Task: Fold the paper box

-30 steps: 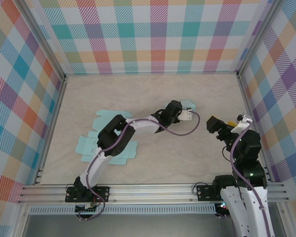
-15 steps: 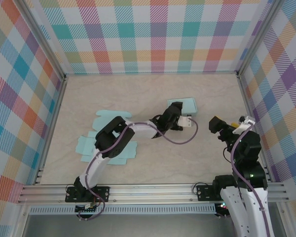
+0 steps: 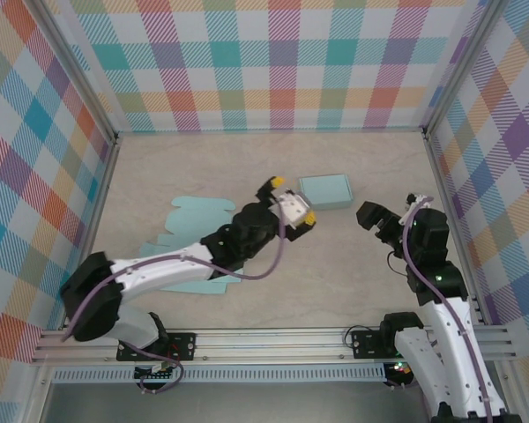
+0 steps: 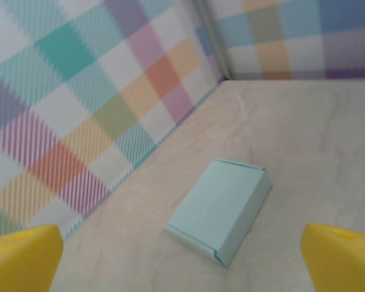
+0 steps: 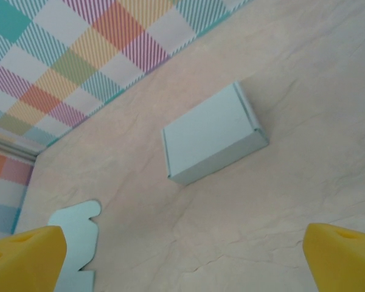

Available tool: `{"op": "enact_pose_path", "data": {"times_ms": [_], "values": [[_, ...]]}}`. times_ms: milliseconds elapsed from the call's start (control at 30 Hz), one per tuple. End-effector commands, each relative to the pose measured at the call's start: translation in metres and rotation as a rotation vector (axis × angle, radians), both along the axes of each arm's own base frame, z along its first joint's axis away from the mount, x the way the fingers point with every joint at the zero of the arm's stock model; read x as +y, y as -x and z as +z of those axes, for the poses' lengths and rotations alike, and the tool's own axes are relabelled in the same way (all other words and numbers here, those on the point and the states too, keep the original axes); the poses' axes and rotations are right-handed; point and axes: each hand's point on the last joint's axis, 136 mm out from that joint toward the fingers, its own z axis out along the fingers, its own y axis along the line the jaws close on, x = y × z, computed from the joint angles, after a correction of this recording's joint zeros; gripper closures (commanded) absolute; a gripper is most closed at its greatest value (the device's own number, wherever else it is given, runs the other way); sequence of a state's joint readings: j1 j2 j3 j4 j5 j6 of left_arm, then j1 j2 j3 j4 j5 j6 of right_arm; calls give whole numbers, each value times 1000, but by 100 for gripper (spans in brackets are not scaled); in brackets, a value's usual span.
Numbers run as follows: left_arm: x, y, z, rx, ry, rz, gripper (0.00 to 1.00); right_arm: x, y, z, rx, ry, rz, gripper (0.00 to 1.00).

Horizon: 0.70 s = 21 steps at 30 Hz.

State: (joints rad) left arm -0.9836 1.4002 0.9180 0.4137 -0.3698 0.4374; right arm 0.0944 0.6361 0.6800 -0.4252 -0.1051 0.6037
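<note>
The pale teal paper box [image 3: 326, 189] lies closed and flat on the table, right of centre toward the back. It lies a little ahead of the fingers in the left wrist view [image 4: 222, 210] and farther off in the right wrist view [image 5: 213, 134]. My left gripper [image 3: 291, 200] hovers just left of it, open, with nothing between its yellow fingertips [image 4: 21, 258]. To the box's right, my right gripper [image 3: 372, 217] is also open and empty, its yellow fingertips [image 5: 344, 255] spread wide.
Flat teal paper cut-outs [image 3: 192, 214] lie on the left half of the table, partly under my left arm; one edge of them [image 5: 76, 240] appears in the right wrist view. Checked walls [image 3: 273, 62] enclose the table on three sides.
My left gripper has opened, let go of the box and drawn back to the left of it, the arm now raised high. The right gripper has shifted slightly left toward the box.
</note>
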Motion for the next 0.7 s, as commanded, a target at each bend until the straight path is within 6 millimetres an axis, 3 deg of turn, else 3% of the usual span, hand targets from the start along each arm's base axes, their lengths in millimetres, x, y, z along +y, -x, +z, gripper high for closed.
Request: {"op": "enact_pose_path", "data": {"times_ms": [0,200,367,467,667], "values": [[77,-13,-23,236,223,329,0,35,-4,3,21,-133,115,0],[216,14,-53,388,558,812,0,108,3,-34,153,-84,296,0],[291,58,-91,406,687,1078,0,169,14,-74,281,-77,458,0],[313,77,-108,421,737,1133,0,199,24,-94,350,-43,538,4],[321,90,-134,464,812,1123,0,258,44,-134,495,-55,707,10]]}}
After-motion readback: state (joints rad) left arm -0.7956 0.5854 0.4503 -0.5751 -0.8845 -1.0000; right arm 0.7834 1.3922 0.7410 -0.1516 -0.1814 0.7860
